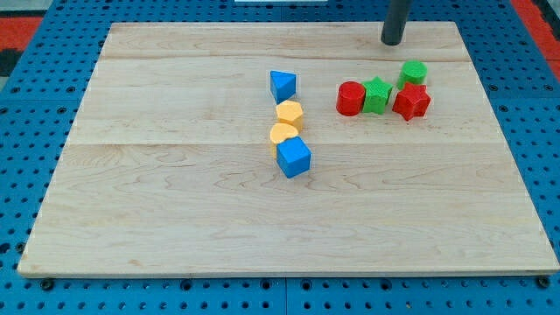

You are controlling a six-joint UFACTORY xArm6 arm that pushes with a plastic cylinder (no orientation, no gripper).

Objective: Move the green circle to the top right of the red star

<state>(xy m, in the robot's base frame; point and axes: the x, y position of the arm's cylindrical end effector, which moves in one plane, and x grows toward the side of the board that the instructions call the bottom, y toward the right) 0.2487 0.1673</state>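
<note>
Camera view, two green blocks (414, 73), two red (411, 101)

Bright, even light w/ no hard glare; pale wood tabletop (175, 201) reads clean, grain visible. Shadows soft and short, falling just below each block toward the view's bottom, e.g. under the blue cube (293, 157) and red star (411, 101). So light comes from above, approx. overhead. Rod is dark, slightly soft at the edges; my tip (391, 42) casts only a faint shadow. Focus OK across the frame, mild compression fuzz on block edges. Board edges look straight, no obvious distortion.
</note>
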